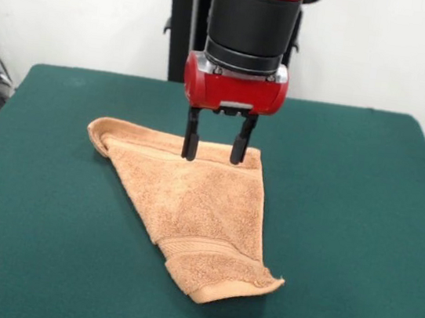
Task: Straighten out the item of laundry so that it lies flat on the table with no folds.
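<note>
Hand towel [190, 207] lies on green table [351, 186], centre-left, folded into rough triangle: wide edge far, hemmed end with woven band near camera. Far-left corner rolled over. Gripper [213, 153] hangs over far edge, fingers apart, holding nothing; height of tips over cloth unclear, contact unclear. Advice: descend straight, pinch top layer only near far edge, lift low, then pull slowly away from fold so doubled part opens without dragging whole towel.
</note>
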Robot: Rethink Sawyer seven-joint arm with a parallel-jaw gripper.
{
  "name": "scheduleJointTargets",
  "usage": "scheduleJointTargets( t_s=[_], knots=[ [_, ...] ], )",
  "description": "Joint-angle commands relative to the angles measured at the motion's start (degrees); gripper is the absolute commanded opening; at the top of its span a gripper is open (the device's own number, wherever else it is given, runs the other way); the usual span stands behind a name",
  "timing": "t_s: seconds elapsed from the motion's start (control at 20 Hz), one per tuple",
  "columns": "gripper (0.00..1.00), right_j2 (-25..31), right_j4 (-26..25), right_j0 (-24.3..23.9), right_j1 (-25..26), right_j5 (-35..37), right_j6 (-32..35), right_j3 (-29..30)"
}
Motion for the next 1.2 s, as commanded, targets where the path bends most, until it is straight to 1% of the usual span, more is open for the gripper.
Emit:
scheduleJointTargets(
  t_s=[0.05,0.3,0.55,0.85,1.05,1.2],
  knots=[
    [1.00,3.64,-0.70,0.86,2.00,-3.02,6.32,3.91],
    [1.00,3.61,0.04,1.64,4.07,-0.64,6.58,0.38],
    [1.00,3.79,0.04,2.47,6.47,-1.52,7.01,-2.01],
    [1.00,2.71,0.82,3.72,7.04,8.59,5.81,-6.28],
    [1.00,2.93,0.74,3.40,7.98,7.78,5.67,-6.88],
    [1.00,3.00,0.37,3.18,7.76,6.05,5.69,-5.84]
  ],
)
